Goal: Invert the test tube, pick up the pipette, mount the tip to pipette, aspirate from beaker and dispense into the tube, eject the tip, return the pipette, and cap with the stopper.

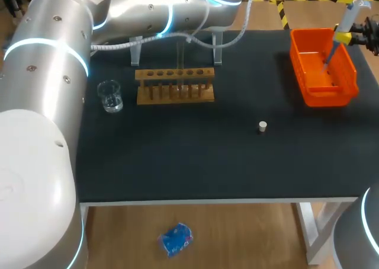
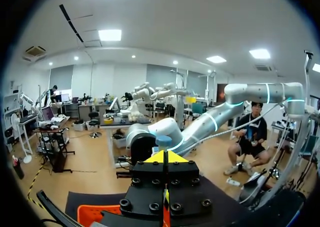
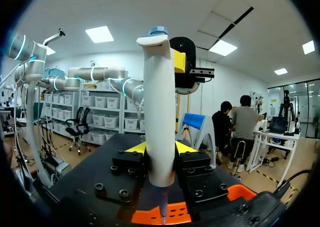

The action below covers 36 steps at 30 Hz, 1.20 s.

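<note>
1. My right gripper [image 1: 343,37], at the upper right of the head frame, is clamped on the pipette [image 1: 354,5]. It holds the shaft down over the orange bin [image 1: 325,95], presumably so an ejected tip drops inside.
2. My left gripper [image 2: 165,159], fingers pressed together and empty, sits just beyond the pipette's head, likely to press the ejector.
3. The stopper [image 1: 262,125] lies mid-table. The test tube [image 1: 180,58] stands in the wooden rack [image 1: 174,94].

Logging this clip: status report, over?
Right gripper shut on white plastic pipette, over orange plastic bin. Left gripper shut, near pipette's blue top. Nothing in the way.
</note>
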Motion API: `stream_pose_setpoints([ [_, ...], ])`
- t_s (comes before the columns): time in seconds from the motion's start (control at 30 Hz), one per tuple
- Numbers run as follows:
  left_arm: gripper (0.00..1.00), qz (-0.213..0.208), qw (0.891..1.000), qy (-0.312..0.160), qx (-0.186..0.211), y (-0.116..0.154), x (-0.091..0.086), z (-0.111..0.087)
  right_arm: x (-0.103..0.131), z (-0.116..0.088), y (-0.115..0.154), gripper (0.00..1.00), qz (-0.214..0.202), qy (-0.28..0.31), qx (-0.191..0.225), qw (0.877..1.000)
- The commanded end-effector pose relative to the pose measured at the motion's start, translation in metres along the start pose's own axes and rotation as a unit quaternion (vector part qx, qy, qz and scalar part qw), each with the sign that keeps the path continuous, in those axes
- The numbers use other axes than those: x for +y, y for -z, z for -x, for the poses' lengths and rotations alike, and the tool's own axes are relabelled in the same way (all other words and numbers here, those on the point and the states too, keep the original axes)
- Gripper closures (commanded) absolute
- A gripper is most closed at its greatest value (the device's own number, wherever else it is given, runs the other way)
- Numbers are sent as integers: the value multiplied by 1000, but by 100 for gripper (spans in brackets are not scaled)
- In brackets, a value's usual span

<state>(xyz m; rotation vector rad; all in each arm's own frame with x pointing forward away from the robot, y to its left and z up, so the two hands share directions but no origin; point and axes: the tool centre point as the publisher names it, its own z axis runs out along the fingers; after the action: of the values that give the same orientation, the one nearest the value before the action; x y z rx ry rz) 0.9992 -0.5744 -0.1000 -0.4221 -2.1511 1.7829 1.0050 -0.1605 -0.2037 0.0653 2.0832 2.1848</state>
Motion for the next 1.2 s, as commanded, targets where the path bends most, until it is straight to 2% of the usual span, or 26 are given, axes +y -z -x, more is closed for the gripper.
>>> stream_pose_setpoints([
  [0.03,100,-1,1000,4,5,-2,11,3,6,3,0,100,0,0,3,1000],
  [0.77,100,1,1000,8,5,-5,16,3,6,3,0,100,0,0,3,1000],
  [1.03,100,7,1000,-12,-4,6,-3,4,6,3,0,100,0,0,3,1000],
  [1.2,100,7,1000,-12,-4,6,-3,4,6,3,0,100,0,0,3,1000],
])
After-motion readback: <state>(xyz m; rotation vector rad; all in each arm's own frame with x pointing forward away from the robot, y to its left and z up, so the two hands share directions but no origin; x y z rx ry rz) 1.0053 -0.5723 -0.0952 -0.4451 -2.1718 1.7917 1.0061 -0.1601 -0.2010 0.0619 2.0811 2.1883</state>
